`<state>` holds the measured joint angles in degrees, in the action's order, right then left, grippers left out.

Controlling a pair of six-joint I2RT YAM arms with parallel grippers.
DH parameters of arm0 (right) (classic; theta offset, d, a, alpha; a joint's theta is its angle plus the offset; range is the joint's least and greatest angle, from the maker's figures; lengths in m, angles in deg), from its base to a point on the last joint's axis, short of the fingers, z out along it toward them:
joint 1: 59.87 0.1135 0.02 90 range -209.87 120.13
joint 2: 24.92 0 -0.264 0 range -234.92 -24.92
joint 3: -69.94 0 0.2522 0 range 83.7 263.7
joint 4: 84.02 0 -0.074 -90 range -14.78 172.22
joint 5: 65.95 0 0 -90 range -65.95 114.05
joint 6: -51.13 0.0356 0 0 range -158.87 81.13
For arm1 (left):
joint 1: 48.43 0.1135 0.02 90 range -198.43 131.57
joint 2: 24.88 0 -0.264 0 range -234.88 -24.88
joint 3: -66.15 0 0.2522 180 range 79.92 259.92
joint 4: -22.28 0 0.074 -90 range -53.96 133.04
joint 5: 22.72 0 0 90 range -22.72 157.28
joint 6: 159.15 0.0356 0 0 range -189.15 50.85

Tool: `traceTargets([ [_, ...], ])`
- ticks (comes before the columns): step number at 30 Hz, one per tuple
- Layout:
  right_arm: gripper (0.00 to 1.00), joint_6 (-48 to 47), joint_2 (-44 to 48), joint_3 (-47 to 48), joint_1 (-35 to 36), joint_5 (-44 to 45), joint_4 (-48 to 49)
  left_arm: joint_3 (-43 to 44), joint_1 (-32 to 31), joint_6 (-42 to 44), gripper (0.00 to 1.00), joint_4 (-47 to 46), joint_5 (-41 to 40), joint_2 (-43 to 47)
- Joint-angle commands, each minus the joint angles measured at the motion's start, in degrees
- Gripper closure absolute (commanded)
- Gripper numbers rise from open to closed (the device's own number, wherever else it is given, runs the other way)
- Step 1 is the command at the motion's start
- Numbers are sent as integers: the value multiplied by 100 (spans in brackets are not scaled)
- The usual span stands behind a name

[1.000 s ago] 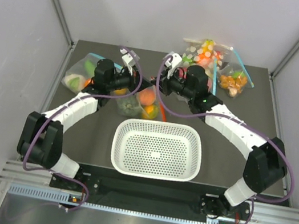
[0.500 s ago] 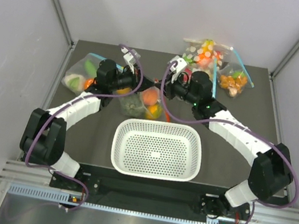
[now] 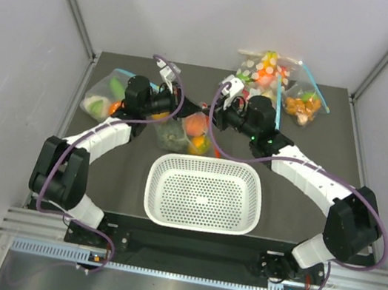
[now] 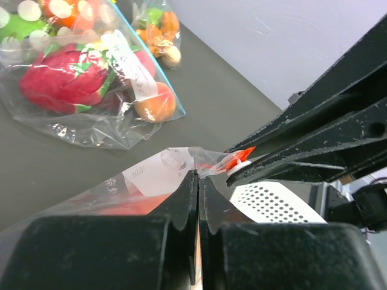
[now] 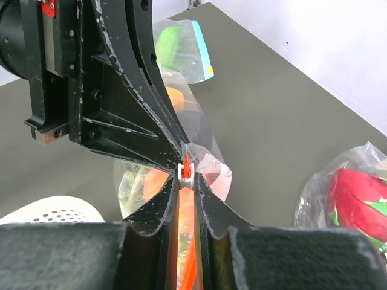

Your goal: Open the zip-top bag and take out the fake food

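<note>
The zip-top bag (image 3: 185, 133) hangs between my two grippers behind the basket, its red-orange strip running down from its mouth. Through the plastic I see the fake food: an orange-red peach (image 3: 196, 124), a dark green melon (image 3: 170, 135) and a yellow-orange piece (image 3: 196, 144). My left gripper (image 4: 198, 175) is shut on the bag's top edge (image 4: 158, 175) beside its label. Tip to tip with it, my right gripper (image 5: 186, 174) is shut on the white slider (image 5: 186, 171) of the zip. In the top view the left gripper (image 3: 184, 106) and the right gripper (image 3: 209, 110) nearly touch.
A white perforated basket (image 3: 204, 192) stands just in front of the bag. A blue-zipped bag of toy food (image 3: 105, 93) lies at the left under my left arm. Two more blue-zipped bags (image 3: 267, 71) (image 3: 303, 104) lie at the back right.
My right wrist has shifted slightly to the right and nearer, keeping hold of the slider. The left gripper has barely moved and the bag has turned a little.
</note>
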<state>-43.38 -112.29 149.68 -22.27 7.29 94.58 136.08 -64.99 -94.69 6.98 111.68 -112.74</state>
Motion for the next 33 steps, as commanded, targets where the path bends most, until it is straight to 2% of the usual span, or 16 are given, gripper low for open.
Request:
traceTargets([
  [1,100,-102,265,-94,-166,137,-94,334,328,-267,100,-908,348,-65],
  [8,100,-146,230,108,-315,50,-76,404,337,-329,100,-952,1139,-215],
  [13,100,-146,116,354,-420,-451,-111,343,337,-443,100,-1128,1317,-179],
  [20,100,73,1,205,-429,-1225,293,466,337,-935,100,-1638,1782,-373],
  [22,100,73,10,188,-429,-1286,311,475,355,-979,93,-1630,1835,-373],
  [23,100,65,27,188,-421,-1287,302,457,346,-927,81,-1568,1809,-347],
  [27,100,-14,98,205,-430,-1365,214,483,381,-392,58,-1076,1651,-110],
  [30,100,-50,133,205,-438,-1479,161,562,416,-381,49,-1067,1677,-109],
  [33,100,-58,124,188,-438,-1532,144,720,416,-478,46,-1163,1738,-231],
])
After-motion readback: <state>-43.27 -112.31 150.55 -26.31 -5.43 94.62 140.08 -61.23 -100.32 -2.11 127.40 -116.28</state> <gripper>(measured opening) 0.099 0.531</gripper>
